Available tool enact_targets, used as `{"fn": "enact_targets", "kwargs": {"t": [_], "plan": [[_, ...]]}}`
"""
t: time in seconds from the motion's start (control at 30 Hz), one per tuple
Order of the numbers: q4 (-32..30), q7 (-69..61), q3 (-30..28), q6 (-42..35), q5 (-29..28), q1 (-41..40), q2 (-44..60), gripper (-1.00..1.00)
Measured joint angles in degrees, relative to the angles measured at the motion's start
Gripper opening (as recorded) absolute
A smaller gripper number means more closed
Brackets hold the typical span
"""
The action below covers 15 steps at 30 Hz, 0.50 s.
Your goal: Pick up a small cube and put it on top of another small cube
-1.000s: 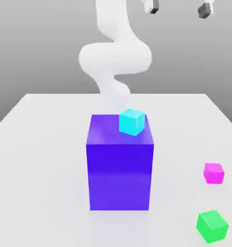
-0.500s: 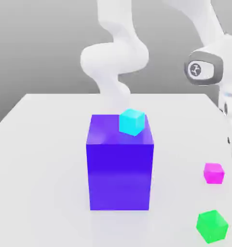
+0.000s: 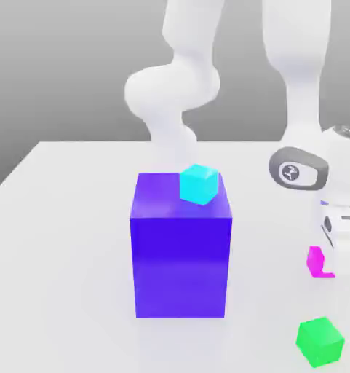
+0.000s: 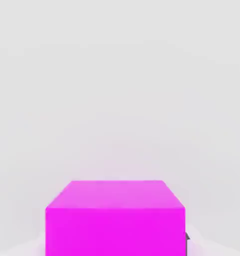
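Claw (image 3: 336, 255) descended, shut on magenta cube (image 4: 115, 218)

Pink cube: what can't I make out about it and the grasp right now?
- Pink cube, exterior view: the robot's hand covers most of it; a sliver shows.
- Pink cube, hand view: its lower part is cut off by the picture's edge.
- Contact between cube and table: hidden in both views, so lift-off cannot be judged.

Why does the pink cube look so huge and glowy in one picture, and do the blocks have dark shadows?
In the hand view the pink cube sits very near the camera, so it looms large, with a faint pink tint on the white table around it. In the exterior view shadows are barely there: only a soft sheen under the big purple block.
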Motion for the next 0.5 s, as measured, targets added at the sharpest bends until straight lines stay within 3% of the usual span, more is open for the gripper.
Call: {"fn": "enact_targets", "kwargs": {"t": [0.23, 0.5], "plan": [[-1.6, -8.0, 6.5, -10.2, 10.4, -5.4, -11.9, -1.0], [14.1, -13.3, -1.4, -22.3, 14.1, -15.2, -8.6, -1.0]]}}
